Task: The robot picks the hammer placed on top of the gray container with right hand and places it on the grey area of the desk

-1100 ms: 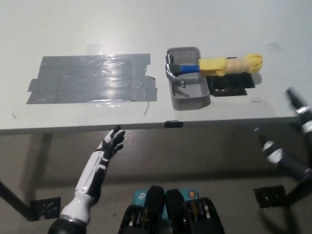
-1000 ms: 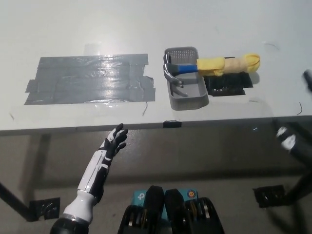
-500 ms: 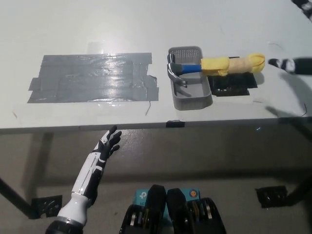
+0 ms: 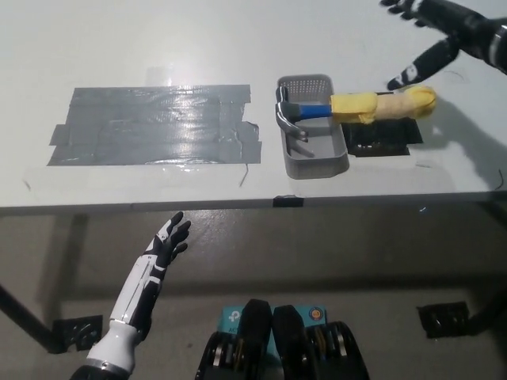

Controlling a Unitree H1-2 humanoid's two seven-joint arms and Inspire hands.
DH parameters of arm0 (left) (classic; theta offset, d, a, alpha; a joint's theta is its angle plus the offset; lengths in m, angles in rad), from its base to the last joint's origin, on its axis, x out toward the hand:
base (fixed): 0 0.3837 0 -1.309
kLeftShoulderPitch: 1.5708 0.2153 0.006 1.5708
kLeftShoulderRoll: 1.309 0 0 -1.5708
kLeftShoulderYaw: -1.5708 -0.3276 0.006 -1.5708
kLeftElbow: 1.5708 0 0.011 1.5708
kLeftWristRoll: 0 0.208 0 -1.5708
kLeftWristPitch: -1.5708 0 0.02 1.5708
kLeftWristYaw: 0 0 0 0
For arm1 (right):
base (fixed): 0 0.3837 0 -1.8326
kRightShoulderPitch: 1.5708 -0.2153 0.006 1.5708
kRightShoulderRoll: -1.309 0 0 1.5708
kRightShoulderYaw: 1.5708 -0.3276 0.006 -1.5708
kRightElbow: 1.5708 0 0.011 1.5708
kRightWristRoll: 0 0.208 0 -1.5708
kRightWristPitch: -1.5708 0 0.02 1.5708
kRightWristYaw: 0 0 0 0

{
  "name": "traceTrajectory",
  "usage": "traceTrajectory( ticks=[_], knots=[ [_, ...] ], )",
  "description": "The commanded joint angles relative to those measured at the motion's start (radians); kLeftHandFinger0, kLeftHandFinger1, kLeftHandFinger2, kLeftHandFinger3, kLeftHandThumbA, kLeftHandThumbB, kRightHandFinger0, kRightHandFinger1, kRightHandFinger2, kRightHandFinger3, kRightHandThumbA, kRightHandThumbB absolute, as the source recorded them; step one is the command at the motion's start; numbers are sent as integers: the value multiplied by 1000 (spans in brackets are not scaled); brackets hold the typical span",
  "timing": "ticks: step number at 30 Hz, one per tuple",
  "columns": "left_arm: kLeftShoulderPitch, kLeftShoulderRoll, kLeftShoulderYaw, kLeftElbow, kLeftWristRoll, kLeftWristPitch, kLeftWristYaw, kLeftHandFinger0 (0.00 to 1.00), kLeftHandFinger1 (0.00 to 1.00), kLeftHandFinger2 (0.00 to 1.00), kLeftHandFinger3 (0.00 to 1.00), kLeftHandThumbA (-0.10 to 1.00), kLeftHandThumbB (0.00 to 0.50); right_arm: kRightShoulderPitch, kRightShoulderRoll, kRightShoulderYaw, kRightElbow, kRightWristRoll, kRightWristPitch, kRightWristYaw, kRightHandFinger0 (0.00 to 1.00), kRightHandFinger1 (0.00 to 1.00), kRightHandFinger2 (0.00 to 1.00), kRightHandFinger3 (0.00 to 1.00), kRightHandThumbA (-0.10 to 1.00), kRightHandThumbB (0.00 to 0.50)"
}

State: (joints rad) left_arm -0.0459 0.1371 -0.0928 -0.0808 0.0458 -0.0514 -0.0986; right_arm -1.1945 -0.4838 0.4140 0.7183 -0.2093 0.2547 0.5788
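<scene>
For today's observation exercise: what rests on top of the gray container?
The hammer lies across the gray container, its steel head over the inside; the yellow-wrapped handle sticks out right. Beneath the head stays hidden.

Hammer (image 4: 356, 107) lying across the gray container (image 4: 313, 150), head over the tray, yellow-wrapped handle pointing right above a black patch (image 4: 383, 139). Right hand (image 4: 432, 32) above the handle's end, fingers spread, apart from it. Gray taped area (image 4: 150, 125) on the white surface (image 4: 158, 39), left of the container. Left hand (image 4: 169, 240) open below the surface's edge.

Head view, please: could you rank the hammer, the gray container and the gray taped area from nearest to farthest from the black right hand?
1. Hammer, its yellow handle just below the right hand.
2. Gray container, further left.
3. Gray taped area, far left.
</scene>
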Motion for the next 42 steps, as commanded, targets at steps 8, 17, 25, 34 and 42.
traceTrajectory(
  ticks=[8, 17, 25, 34, 42],
  knots=[
    [-9, 21, 13, -39, -10, -36, -13, 1000, 1000, 1000, 1000, 1000, 161, -238, 73, 108, 261, -59, -154, 204, 1000, 1000, 1000, 1000, 1000, 237],
    [-9, 24, 13, -45, -14, -29, -17, 1000, 1000, 1000, 1000, 1000, 162, -256, 144, 150, 369, -140, -97, 143, 1000, 1000, 1000, 1000, 1000, 343],
    [3, 23, 13, -51, -10, -29, -13, 1000, 1000, 1000, 1000, 1000, 156, -255, 184, 193, 438, -203, -156, 104, 1000, 1000, 1000, 1000, 1000, 373],
    [3, 27, 14, -55, -15, -30, -19, 1000, 1000, 1000, 1000, 1000, 161, -272, 206, 215, 514, -261, -152, 46, 1000, 1000, 1000, 1000, 1000, 375],
    [4, 31, 13, -57, -12, -27, -19, 1000, 1000, 1000, 1000, 1000, 159, -273, 205, 207, 528, -282, -148, 35, 1000, 1000, 1000, 1000, 1000, 353]
  ],
)
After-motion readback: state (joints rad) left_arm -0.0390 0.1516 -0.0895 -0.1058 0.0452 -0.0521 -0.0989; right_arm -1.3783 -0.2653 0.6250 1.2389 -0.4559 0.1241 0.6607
